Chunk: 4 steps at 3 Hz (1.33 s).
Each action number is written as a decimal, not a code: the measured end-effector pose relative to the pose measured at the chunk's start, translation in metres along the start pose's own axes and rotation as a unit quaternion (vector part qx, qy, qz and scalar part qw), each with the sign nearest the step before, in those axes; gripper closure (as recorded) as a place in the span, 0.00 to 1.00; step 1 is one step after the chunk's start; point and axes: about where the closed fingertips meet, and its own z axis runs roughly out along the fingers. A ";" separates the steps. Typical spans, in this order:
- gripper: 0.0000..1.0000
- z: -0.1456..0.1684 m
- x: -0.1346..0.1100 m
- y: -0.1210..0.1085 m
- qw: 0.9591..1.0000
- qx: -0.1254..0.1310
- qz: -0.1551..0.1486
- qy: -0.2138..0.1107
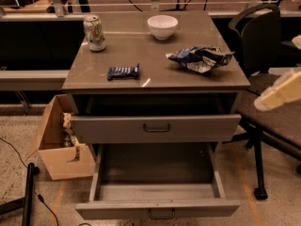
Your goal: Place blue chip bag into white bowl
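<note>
No word, brand or number can be read anywhere on the grey drawer table. The soda can at its back left corner carries green and red print, too blurred to spell out. The blue chip bag on the right side and the dark-blue packet near the front edge show only pale marks (possibly lettering). The cream gripper, at the frame's right edge beside the table, bears no legible label.
</note>
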 end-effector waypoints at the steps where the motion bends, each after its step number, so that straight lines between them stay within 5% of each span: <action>1: 0.00 0.032 -0.017 -0.038 0.997 0.032 0.024 -0.071; 2: 0.00 0.053 -0.035 -0.073 0.993 0.058 0.039 -0.094; 4: 0.00 0.069 -0.051 -0.078 0.990 0.058 0.044 -0.120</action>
